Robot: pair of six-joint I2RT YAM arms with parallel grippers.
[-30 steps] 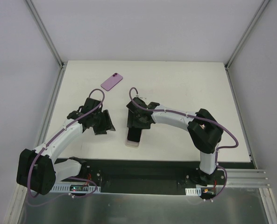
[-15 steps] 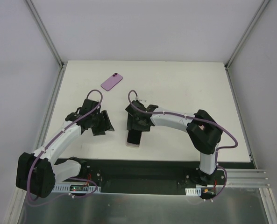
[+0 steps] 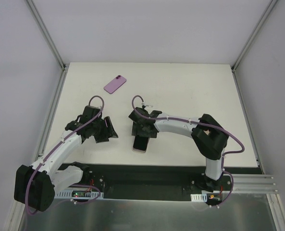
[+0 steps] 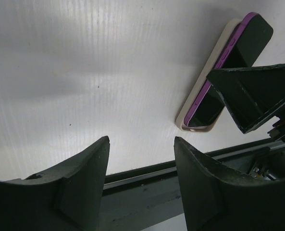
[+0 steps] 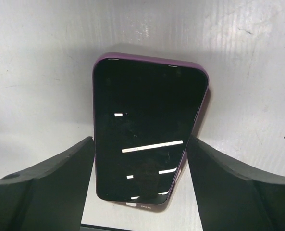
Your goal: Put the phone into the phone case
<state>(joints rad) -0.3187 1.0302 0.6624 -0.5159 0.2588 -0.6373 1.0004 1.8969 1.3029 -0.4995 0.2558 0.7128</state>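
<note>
The phone (image 5: 142, 120) is seen as a slim slab with a glossy black screen, on which pale streaks of light are reflected, and a purple body with rounded corners; it is laid screen up on a cream phone case (image 4: 205, 72) near the front edge of the white table (image 3: 190, 91), roughly midway between the two arms; in the left wrist view the purple side is shown resting along the case's pale rim, with one end of the phone reaching past it, and whether it is fully seated cannot be told; the right gripper (image 3: 142, 136) is held over the phone, its fingers (image 5: 46, 183) set apart on either side of the screen, though whether the sides are actually pressed cannot be told; the left gripper (image 4: 141, 144) is poised just left of the phone, its jaws spread with only bare table between them; a second purple slab (image 3: 115, 84) is seen lying well apart toward the far left of the table.
</note>
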